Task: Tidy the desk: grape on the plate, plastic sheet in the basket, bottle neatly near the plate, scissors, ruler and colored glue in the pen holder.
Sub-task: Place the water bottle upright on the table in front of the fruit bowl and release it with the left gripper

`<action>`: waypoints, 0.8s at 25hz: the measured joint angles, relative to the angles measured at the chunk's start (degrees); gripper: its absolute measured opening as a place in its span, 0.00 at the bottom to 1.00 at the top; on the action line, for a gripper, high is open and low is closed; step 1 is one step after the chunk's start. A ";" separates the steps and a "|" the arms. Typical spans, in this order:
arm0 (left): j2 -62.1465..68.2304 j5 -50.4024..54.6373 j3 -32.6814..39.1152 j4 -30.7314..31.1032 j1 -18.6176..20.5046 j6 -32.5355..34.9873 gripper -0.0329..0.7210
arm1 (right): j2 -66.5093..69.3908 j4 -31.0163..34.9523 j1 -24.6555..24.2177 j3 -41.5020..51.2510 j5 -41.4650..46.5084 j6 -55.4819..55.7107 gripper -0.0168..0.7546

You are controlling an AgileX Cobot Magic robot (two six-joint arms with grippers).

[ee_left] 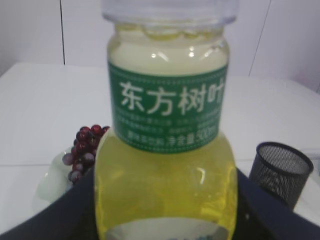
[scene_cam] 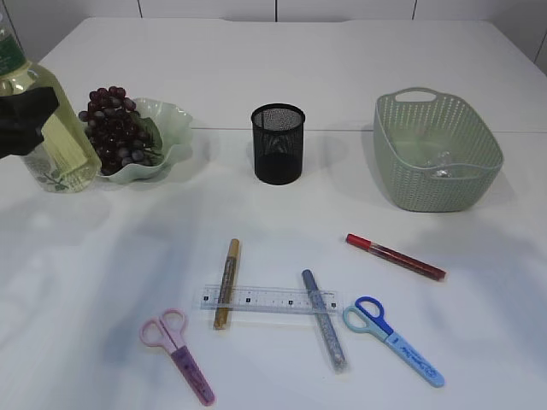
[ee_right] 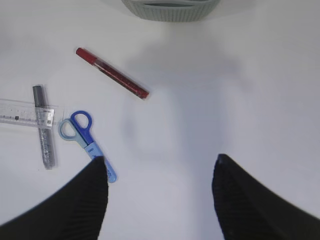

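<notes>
Along the lower frame, pink scissors (scene_cam: 177,355), a clear ruler (scene_cam: 267,299), gold (scene_cam: 226,284), silver (scene_cam: 324,319) and red glue pens (scene_cam: 395,256) and blue scissors (scene_cam: 392,339) are lying loose. The right gripper (ee_right: 159,195) is hanging wide open, empty. Farther back, the pen holder (scene_cam: 278,143) and basket (scene_cam: 437,150) are standing. Upper left, the left gripper (scene_cam: 19,122) is clamping the bottle (scene_cam: 55,128) beside the plate (scene_cam: 162,141) holding the grapes (scene_cam: 117,127).
</notes>
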 joint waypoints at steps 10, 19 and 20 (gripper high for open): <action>11.49 -9.47 0.16 -4.32 0.00 3.51 0.61 | 0.00 -2.73 0.00 0.00 0.00 -0.19 0.69; 20.43 -9.62 -4.66 -5.28 0.00 5.45 0.61 | 0.00 -3.22 0.00 0.00 0.00 -0.32 0.69; 21.15 -9.60 -5.08 -5.28 0.00 5.58 0.61 | 0.00 -3.31 0.00 0.00 0.00 -0.32 0.69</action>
